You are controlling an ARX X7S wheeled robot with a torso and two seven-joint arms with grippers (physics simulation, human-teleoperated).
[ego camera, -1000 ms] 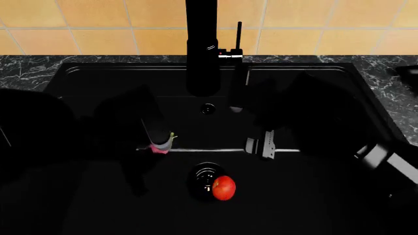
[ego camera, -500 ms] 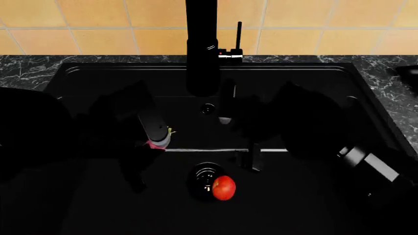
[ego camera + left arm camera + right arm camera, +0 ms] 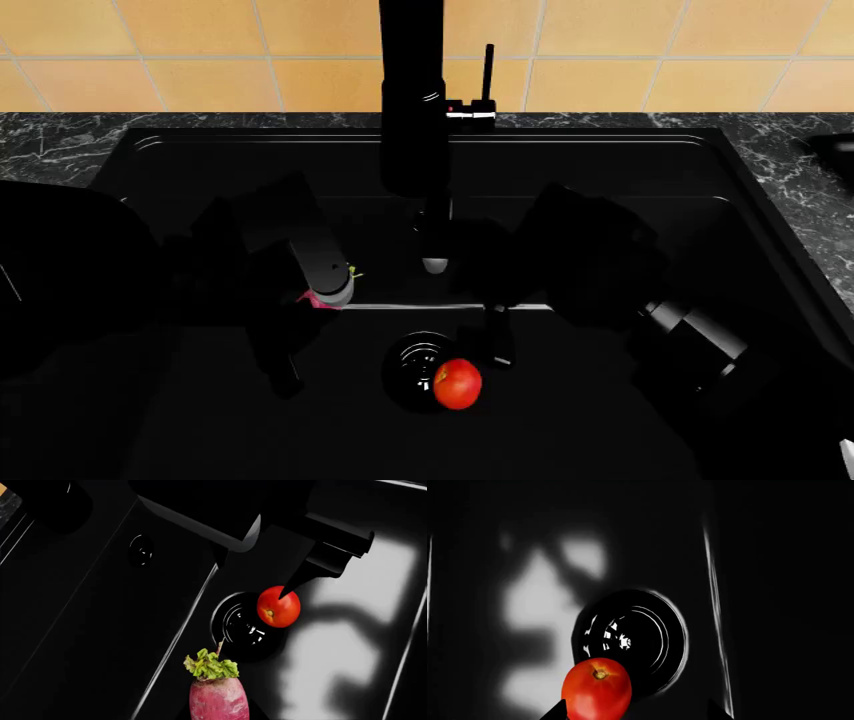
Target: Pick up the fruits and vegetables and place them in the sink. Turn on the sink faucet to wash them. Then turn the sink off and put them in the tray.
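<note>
The head view shows the whole sink [image 3: 160, 160] with the sink faucet [image 3: 412, 100] rising at the middle of its back rim, the thin lever [image 3: 489, 70] upright beside it, and grey marbled counter [image 3: 54, 140] to either side. Both arms reach down into the basin, but against the black interior their outlines are mostly lost.

The left wrist view supplies what the head view hides: the radish [image 3: 219, 695], pink body and green leafy top, sits at the camera's near edge with its stem pointing toward the round drain [image 3: 237, 625]. In the head view only a sliver of pink and green [image 3: 320, 297] shows at the left gripper [image 3: 318, 290], whose fingers are closed on the radish, holding it above the sink floor left of the drain [image 3: 416, 365].

The tomato [image 3: 458, 384] rests on the sink floor, touching the drain's right edge. The right wrist view shows the tomato [image 3: 596, 689] close below the camera, overlapping the drain rim [image 3: 634, 640].

The right gripper [image 3: 497, 345] hangs just above the tomato, not touching it. 1 finger [image 3: 313, 572] points at the tomato [image 3: 278, 606] in the left wrist view. Its jaw opening cannot be told.
</note>
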